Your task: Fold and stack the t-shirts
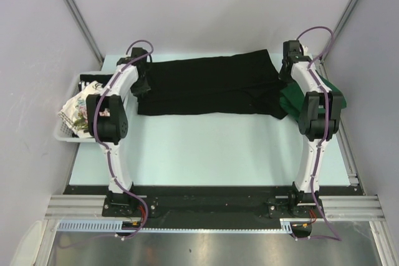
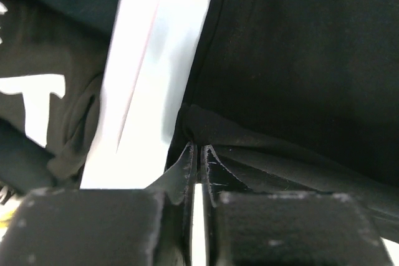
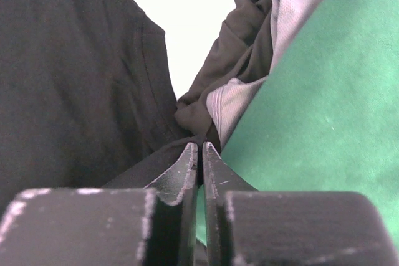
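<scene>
Large black shirt (image 1: pixel 206 85) folded over along the tabletop's (image 1: pixel 206 147) far edge; dark green shirt (image 1: pixel 288 103) bunched at the right edge; floral shirt (image 1: pixel 75 111) crumpled past the left edge.

Only one mark is reading clearly: a large white letter (image 2: pixel 38 95), looking like a capital T, is showing on the black lettered t-shirt (image 2: pixel 62 35), left of the plain black t-shirt (image 2: pixel 299 60). Further lettering is being cut off at the frame edge.

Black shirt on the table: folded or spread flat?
Folded over, not spread: the black shirt lies as a long band across the table, layers doubled where the shut left gripper and right gripper pinch its ends.
</scene>
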Tool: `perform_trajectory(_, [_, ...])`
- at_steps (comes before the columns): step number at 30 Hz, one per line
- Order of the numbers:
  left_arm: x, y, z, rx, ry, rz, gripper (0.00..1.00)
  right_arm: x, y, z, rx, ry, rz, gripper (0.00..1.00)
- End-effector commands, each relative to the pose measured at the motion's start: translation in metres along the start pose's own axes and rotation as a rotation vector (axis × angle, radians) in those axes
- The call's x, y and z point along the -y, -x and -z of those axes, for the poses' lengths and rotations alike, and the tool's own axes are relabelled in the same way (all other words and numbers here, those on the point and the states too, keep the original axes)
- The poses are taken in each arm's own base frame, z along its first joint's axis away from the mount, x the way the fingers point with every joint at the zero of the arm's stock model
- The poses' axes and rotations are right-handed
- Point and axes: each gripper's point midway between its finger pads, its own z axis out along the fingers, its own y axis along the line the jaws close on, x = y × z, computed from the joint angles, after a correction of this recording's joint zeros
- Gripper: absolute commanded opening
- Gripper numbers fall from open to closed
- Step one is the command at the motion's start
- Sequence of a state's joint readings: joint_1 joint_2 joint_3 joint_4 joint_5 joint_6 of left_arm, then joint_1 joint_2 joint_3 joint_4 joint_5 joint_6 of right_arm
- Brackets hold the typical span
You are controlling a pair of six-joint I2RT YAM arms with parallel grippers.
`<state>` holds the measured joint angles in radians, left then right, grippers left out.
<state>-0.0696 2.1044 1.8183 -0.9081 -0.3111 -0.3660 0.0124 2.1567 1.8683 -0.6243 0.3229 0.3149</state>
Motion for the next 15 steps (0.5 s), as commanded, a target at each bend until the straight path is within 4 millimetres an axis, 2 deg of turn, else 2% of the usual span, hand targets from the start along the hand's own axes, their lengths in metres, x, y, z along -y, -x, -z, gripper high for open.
perform_trajectory(1, [-0.011,0.021,-0.003,0.066,0.050,-0.005,0.31,0.018,0.023,-0.013,0.056,-0.065,0.000,0.13])
perform_trajectory(3, [-0.010,0.022,-0.004,0.070,0.045,-0.001,0.46,0.016,0.022,-0.014,0.052,-0.065,0.004,0.19])
perform_trajectory(6, [-0.011,0.029,0.000,0.105,0.044,0.013,0.53,0.014,0.022,-0.017,0.056,-0.063,0.010,0.29])
perform_trajectory(11, [-0.013,0.034,0.011,0.140,0.030,0.023,0.54,0.005,0.031,-0.018,0.091,-0.035,0.032,0.50])
perform_trajectory(15, [-0.010,0.019,0.019,0.121,0.014,0.003,0.54,0.000,0.041,-0.012,0.113,-0.009,0.026,0.54])
